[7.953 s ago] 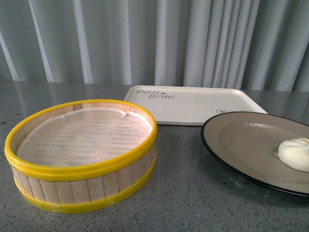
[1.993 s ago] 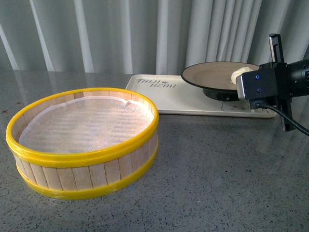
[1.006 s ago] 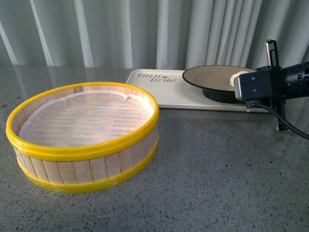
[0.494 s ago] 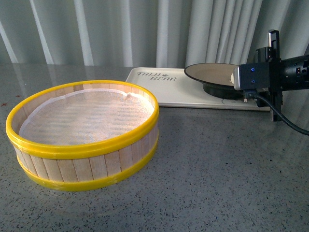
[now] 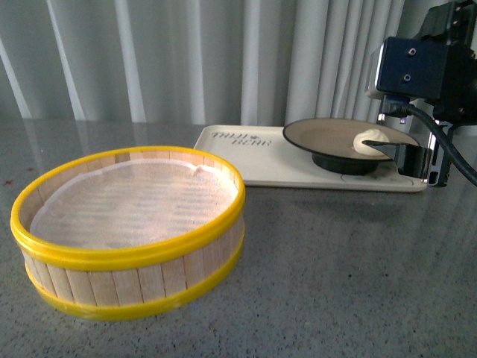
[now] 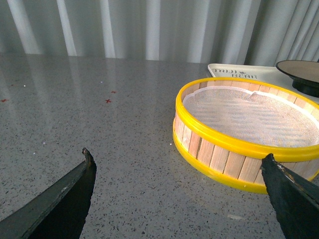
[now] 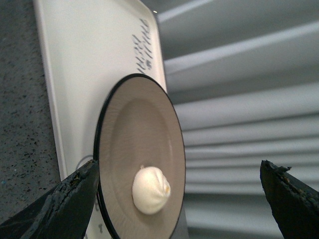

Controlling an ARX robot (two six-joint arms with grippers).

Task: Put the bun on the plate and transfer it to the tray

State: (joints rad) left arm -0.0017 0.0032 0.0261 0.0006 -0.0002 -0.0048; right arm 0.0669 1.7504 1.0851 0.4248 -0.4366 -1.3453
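Observation:
The tan plate [image 5: 320,134] with its black rim stands on the right half of the cream tray [image 5: 283,165]. The white bun [image 5: 370,140] lies on the plate's right side. My right gripper [image 5: 404,119] is open, rolled on its side at the plate's right edge, lower finger beside the rim, holding nothing. In the right wrist view the bun [image 7: 149,189] sits on the plate [image 7: 139,129] between the wide-open jaws [image 7: 179,199], above the tray [image 7: 94,59]. My left gripper [image 6: 179,199] is open and empty over bare table.
A yellow-rimmed wooden steamer basket [image 5: 127,224] with a white liner stands at front left, empty; it also shows in the left wrist view [image 6: 239,149]. Grey speckled table [image 5: 335,261] around it. A pleated curtain hangs behind.
The plate with the bun came down onto the tray. My right gripper let go of the plate and rose above its right edge.

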